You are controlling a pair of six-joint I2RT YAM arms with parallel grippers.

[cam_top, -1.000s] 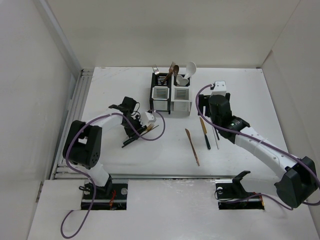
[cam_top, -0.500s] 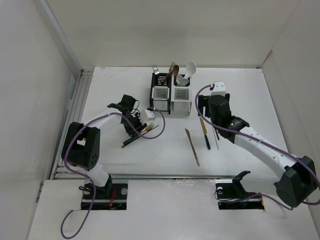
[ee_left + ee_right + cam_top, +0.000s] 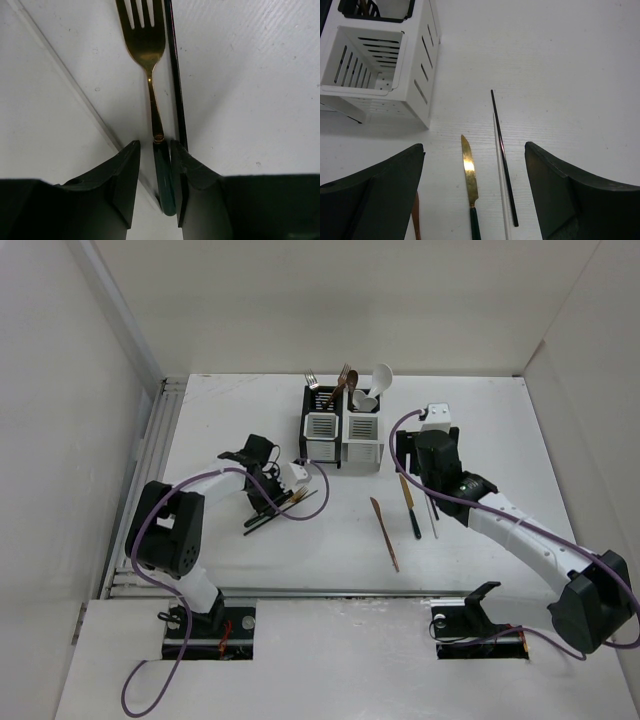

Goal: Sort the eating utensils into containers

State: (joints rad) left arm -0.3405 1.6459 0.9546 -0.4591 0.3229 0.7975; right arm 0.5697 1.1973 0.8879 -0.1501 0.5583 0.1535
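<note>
My left gripper (image 3: 155, 146) is low on the table, its jaws narrowly open astride the dark green handle of a gold fork (image 3: 145, 45). The right finger touches the handle and a small gap shows on the left. A black chopstick (image 3: 175, 90) lies just beside the fork. In the top view this gripper (image 3: 274, 496) sits left of the black holder (image 3: 322, 426) and white holder (image 3: 362, 430). My right gripper (image 3: 475, 150) is wide open and empty above a gold knife (image 3: 469, 172), a white chopstick (image 3: 498, 165) and a black chopstick (image 3: 503, 155).
A copper knife (image 3: 385, 533) lies on the table left of the gold knife (image 3: 410, 505). A silver fork (image 3: 312, 380), a copper fork (image 3: 345, 376) and a white spoon (image 3: 380, 377) stand in the holders. The white holder (image 3: 395, 95) is close at the right gripper's upper left.
My left gripper shifted slightly away and came back over the fork. The right arm has barely moved.
</note>
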